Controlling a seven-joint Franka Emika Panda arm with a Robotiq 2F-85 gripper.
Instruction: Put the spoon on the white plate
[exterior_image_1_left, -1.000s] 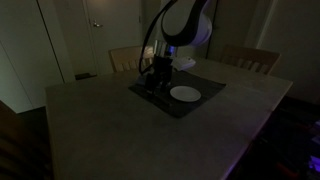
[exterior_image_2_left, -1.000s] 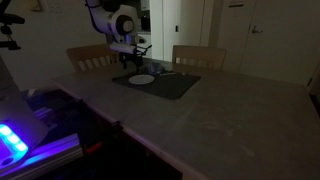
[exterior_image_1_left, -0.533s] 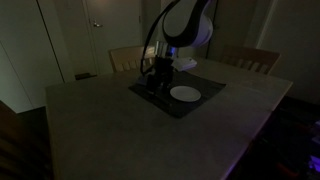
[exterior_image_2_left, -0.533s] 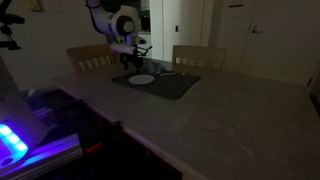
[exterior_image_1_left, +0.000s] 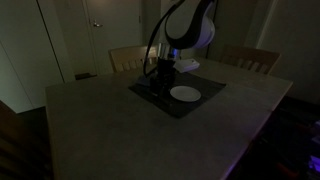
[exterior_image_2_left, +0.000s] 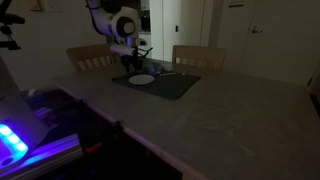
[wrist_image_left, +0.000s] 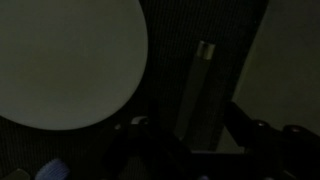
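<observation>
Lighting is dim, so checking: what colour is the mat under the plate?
The mat is plain dark grey to black, best seen in an exterior view.

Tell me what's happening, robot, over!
Tool open, fingers either side of the spoon. Spoon flat on the dark mat beside the white plate, not on it. Nothing seen between them.

Wrist view: I see the round white plate (wrist_image_left: 60, 60) filling the upper left. The spoon (wrist_image_left: 196, 90), a pale slim handle, lies nearly upright at centre frame, just right of it, not touching.
</observation>
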